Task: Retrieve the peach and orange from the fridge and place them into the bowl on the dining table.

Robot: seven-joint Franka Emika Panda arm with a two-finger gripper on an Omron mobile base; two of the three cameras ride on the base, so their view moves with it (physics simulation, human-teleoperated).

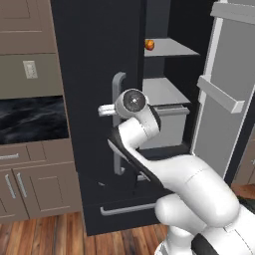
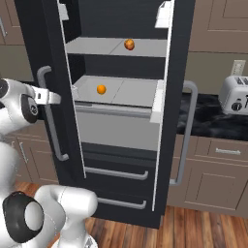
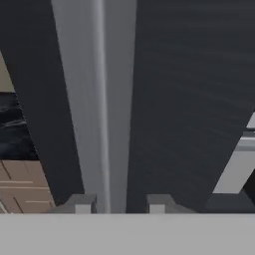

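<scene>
Tool [image 3: 116,203] pinched on grey bar handle [image 3: 94,99] of fridge [image 2: 121,160] left door, fingers either side. Both doors ajar. Peach [image 2: 129,44] on upper shelf, orange [image 2: 100,89] on shelf below. Toaster [image 2: 235,94] on tabletop at right.

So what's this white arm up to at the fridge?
The robot is opening the black fridge to get fruit. Its gripper has its jaws shut on the grey bar handle of the left door, which stands partly open. The right door is swung wide. Inside, the peach sits on the upper shelf and the orange on the shelf below. Neither has been touched yet.
</scene>
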